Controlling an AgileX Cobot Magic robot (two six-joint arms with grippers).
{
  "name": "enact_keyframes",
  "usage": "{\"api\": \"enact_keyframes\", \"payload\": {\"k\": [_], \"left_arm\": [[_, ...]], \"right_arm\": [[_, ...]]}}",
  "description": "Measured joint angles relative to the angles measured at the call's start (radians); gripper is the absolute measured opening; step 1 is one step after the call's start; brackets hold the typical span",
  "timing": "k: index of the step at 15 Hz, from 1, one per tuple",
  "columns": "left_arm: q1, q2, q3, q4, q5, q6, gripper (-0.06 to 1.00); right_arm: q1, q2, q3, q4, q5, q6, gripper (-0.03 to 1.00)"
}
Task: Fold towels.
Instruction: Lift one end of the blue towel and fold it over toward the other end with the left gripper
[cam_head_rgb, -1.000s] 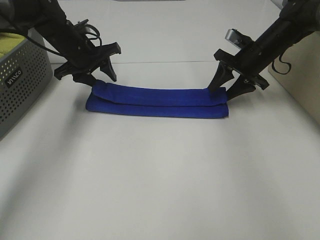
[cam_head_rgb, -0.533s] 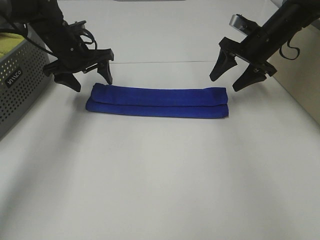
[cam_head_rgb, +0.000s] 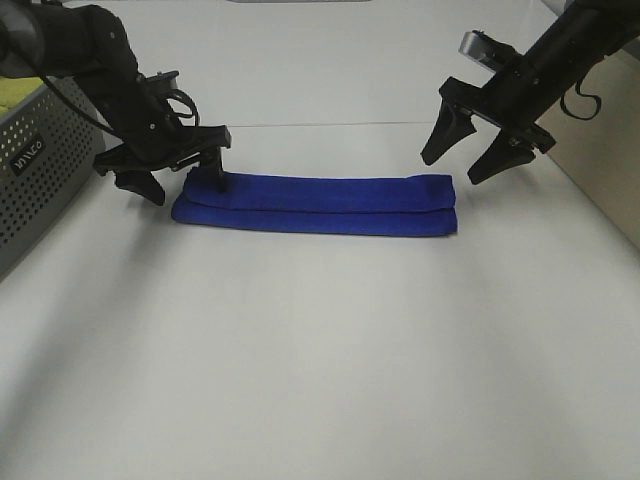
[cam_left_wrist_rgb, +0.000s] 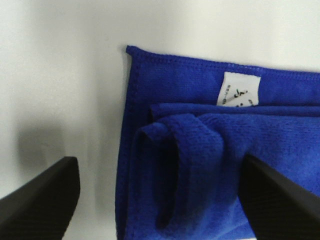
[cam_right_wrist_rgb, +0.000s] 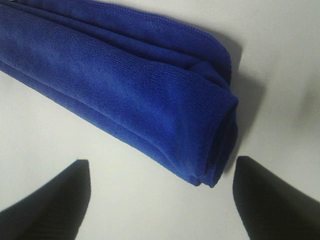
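Towel (cam_head_rgb: 315, 205) is being straddled at left end by released left claw (cam_head_rgb: 187, 188), likely for pinching; released right claw (cam_head_rgb: 450, 170) is being held clear, upper right.

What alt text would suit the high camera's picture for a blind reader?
A royal-blue towel, folded into a long strip, lies on a white table. Two robot grippers hang open at its ends, the left gripper low, the right gripper higher. A grey basket sits far left.

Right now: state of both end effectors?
Left end effector: open, empty, at the tagged end of the towel.
Right end effector: open, empty, above the other end.
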Motion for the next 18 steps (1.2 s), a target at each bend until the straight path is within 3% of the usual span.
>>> {"api": "enact_keyframes", "payload": {"k": [4,8,9,12,14,16,18], "left_arm": [[0.0,0.025,-0.001,-0.014,-0.008,0.0,0.64],[-0.001,0.031,-0.001,-0.016,-0.032,0.02,0.13],[-0.001,0.031,-0.001,-0.013,-0.035,0.037,0.08],[0.003,0.012,-0.012,0.064,-0.019,0.042,0.08],[0.011,-0.039,-0.088,0.112,0.085,0.041,0.08],[0.009,-0.069,-0.21,0.091,0.196,0.037,0.08],[0.008,-0.071,-0.318,-0.017,0.265,0.027,0.08]], "right_arm": [[0.0,0.0,0.0,0.0,0.0,0.0,0.76],[0.0,0.0,0.0,-0.003,0.0,0.0,0.76],[0.0,0.0,0.0,-0.003,0.0,0.0,0.76],[0.0,0.0,0.0,-0.004,0.0,0.0,0.76],[0.0,0.0,0.0,-0.004,0.0,0.0,0.76],[0.0,0.0,0.0,-0.004,0.0,0.0,0.76],[0.0,0.0,0.0,0.0,0.0,0.0,0.76]]}}
